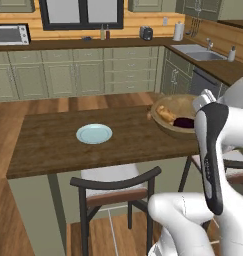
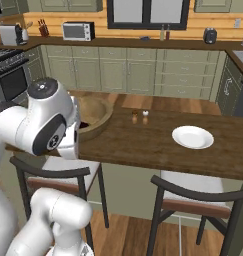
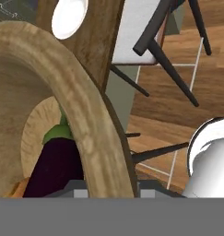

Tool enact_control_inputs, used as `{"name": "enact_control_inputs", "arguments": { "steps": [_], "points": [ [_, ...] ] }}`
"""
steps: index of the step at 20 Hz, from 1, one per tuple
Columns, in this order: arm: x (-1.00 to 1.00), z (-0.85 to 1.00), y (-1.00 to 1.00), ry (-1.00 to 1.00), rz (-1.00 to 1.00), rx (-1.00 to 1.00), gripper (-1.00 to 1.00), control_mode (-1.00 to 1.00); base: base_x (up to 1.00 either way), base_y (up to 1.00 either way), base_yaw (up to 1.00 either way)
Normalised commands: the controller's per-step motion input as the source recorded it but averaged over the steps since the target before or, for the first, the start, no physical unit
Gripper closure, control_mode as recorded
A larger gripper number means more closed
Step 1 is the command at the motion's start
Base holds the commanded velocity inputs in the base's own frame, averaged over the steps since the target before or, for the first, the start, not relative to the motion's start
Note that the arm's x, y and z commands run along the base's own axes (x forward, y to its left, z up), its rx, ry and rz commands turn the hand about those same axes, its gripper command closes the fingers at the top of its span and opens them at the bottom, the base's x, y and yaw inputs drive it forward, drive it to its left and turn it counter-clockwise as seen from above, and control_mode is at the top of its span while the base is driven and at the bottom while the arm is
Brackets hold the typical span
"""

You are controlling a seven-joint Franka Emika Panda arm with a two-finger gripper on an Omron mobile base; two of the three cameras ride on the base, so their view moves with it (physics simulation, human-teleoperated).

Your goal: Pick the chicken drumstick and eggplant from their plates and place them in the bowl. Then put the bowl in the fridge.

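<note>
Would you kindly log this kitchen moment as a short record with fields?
bowl: wooden, lifted above the dining table
eggplant: inside the bowl
chicken drumstick: inside the bowl, beside the eggplant
plate: bare, mid-table
gripper: shut on the bowl's rim
stage: both foods bowled; bowl not yet in the fridge

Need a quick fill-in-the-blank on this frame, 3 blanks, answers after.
1. The dark purple eggplant lies inside the tan wooden ____.
2. Beside the eggplant in the tan wooden bowl lies the golden-orange chicken ____.
3. The flat round pale blue plate on the dark wooden table carries ____ food.

Missing words: bowl; drumstick; no
</note>
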Motion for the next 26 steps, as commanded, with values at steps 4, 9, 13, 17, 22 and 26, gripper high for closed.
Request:
{"name": "enact_control_inputs", "arguments": {
  "steps": [4, 9, 13, 17, 22, 26],
  "points": [
    [0.00, 0.00, 0.00, 0.00, 0.00, 0.00, 1.00, 1.00, -0.18, 0.70, -0.01],
    [0.00, 0.00, 0.00, 0.00, 0.00, 0.00, 1.00, 1.00, -0.39, 1.00, 0.27],
    [0.00, 0.00, 0.00, 0.00, 0.00, 0.00, 1.00, 1.00, -0.38, 1.00, 0.41],
    [0.00, 0.00, 0.00, 0.00, 0.00, 0.00, 1.00, 1.00, -0.14, 1.00, 0.40],
    [0.00, 0.00, 0.00, 0.00, 0.00, 0.00, 1.00, 1.00, 0.43, 1.00, 0.08],
    [0.00, 0.00, 0.00, 0.00, 0.00, 0.00, 1.00, 1.00, 0.53, 1.00, -0.01]
  ]
}}
